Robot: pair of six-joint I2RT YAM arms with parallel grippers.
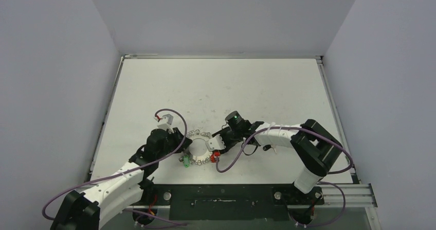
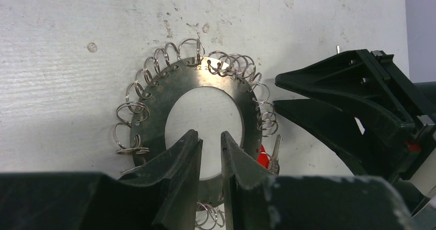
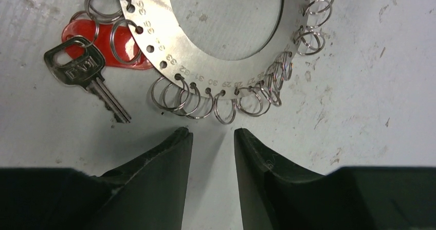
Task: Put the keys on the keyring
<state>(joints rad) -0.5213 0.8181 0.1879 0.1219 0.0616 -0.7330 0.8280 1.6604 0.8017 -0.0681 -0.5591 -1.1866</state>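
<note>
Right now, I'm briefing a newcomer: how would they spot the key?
Toward the near edge of the white table lies a flat metal keyring edged with small wire loops. At its rim, beside a red tag, lies the key: black head, silver blade, the only toothed blade there.

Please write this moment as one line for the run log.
left gripper: narrow, over keyring edge, grip unclear | right gripper: open, short of keyring | key: by red tag
</note>
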